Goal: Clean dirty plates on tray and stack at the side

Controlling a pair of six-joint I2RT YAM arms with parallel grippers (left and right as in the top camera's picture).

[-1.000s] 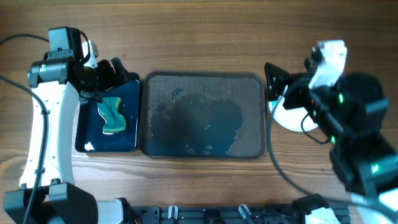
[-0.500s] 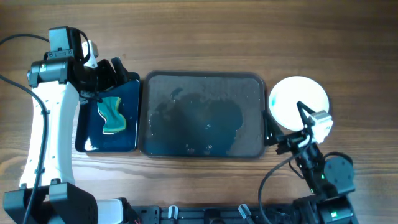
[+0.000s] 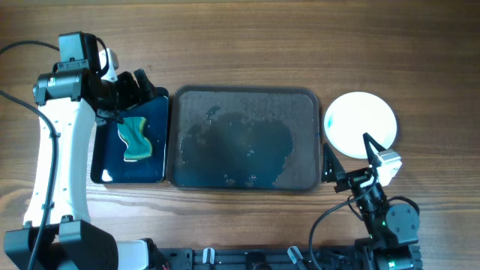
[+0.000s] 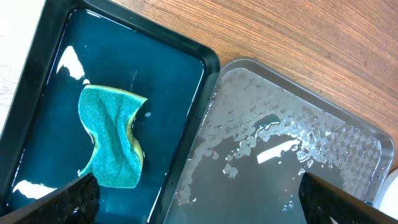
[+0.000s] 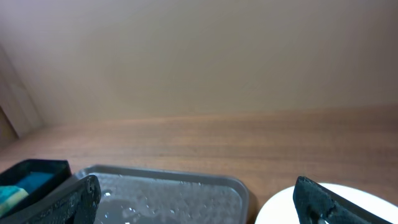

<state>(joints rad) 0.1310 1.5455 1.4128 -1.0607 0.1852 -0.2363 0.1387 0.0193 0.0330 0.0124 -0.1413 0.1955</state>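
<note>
Right pincer (image 3: 346, 159) withdrawn — sponge (image 3: 136, 139) in black tray (image 3: 156, 166).

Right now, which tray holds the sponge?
The smaller black tray: the green sponge lies in it. The bigger grey tray beside it holds only water droplets.

plates (image 3: 361, 120) by right edge: stack count unreadable from above | tray (image 4: 249, 193): near side cut off in left wrist view | sponge (image 5: 18, 185): clipped, blurry in right wrist view
</note>
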